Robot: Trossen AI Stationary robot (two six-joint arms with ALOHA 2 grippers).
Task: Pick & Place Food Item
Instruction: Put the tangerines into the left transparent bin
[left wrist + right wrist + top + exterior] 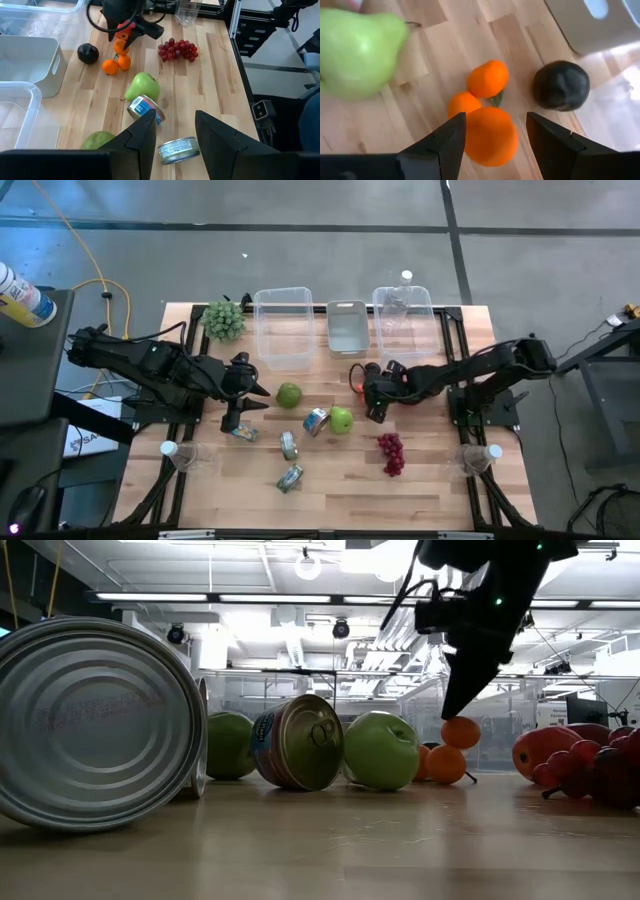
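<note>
My right gripper [495, 132] is part open around an orange [491, 136], a little right of the table's middle [372, 398]. Two more oranges [488, 78] [464, 103] lie on the wood just beyond it. Next to them rest a dark round fruit [561, 85] and a green pear [357, 52]. My left gripper [172, 132] hovers open over the table's left half [256, 398], with nothing between its fingers. Below it lie a green apple [142, 86] and cans [146, 107] [178, 149] on their sides. The orange is between the two open fingers, not yet pinched. The fingers slant down onto it from above. In the low view the orange [460, 732] rests by the fingertips, clear of the table and on another orange [446, 764].
Two clear bins [283, 325] [404, 320] and a grey tray [347, 327] stand along the far edge, with a green leafy bunch [224, 320] at the far left. Red grapes [391, 452] and more cans [289, 445] [290, 478] lie toward the near edge.
</note>
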